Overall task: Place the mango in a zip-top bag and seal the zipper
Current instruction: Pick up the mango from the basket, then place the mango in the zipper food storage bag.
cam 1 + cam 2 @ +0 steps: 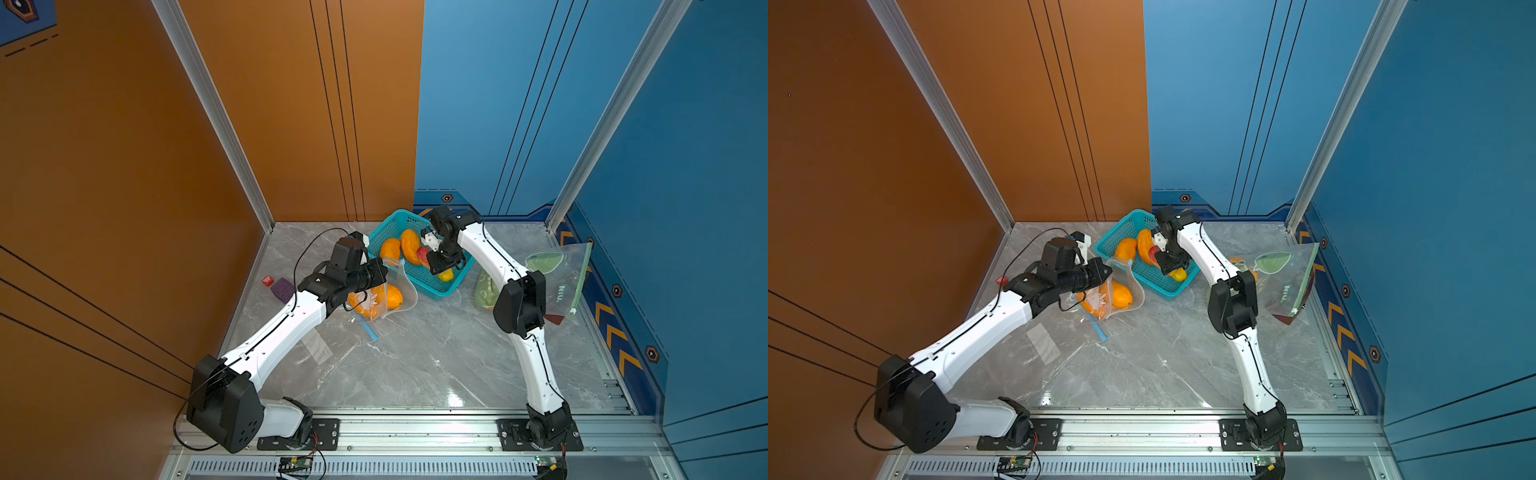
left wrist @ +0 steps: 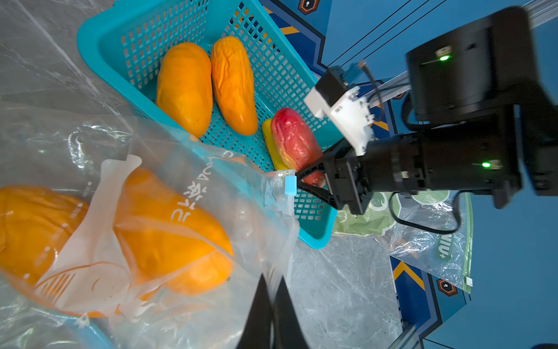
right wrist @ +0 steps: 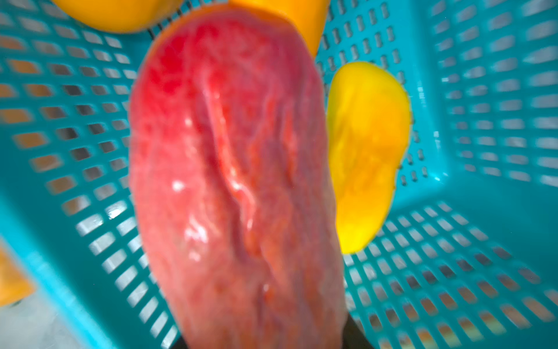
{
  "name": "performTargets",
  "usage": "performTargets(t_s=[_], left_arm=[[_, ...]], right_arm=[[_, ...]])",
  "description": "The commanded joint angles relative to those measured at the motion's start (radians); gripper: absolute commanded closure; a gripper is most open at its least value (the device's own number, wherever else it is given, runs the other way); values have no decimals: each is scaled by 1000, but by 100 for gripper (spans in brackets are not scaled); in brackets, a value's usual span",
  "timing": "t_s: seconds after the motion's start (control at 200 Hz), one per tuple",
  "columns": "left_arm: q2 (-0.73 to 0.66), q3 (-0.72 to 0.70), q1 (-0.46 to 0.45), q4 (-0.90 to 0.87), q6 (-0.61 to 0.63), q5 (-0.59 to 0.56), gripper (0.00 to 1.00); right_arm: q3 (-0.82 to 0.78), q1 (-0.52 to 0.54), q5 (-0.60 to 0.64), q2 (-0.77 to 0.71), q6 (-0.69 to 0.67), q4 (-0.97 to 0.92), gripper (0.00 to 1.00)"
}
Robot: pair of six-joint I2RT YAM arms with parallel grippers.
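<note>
Red mango (image 3: 235, 181) in right hand (image 2: 303, 179) clamp; left hand (image 2: 271, 279) tight on bag (image 2: 211, 169), clear only wrist-side.

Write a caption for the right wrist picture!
Close-up: wrinkled red mango in a teal plastic mesh basket, yellow mango beside it.

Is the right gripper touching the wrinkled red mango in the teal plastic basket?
Touching. The left wrist view shows the right gripper clamped around the end of the red mango.
</note>
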Motion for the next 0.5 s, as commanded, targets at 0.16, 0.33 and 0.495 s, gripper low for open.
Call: performTargets(t_s=[0.16, 0.33, 0.495], left_arm=[[5, 35, -5, -1, 13, 7, 100], [23, 53, -5, 0, 17, 10, 100], [23, 75, -6, 1, 24, 17, 100]], right_arm=[[-250, 27, 24, -353, 196, 88, 86], [-464, 97, -4, -542, 308, 182, 86], [-629, 174, -34, -640, 416, 267, 85]])
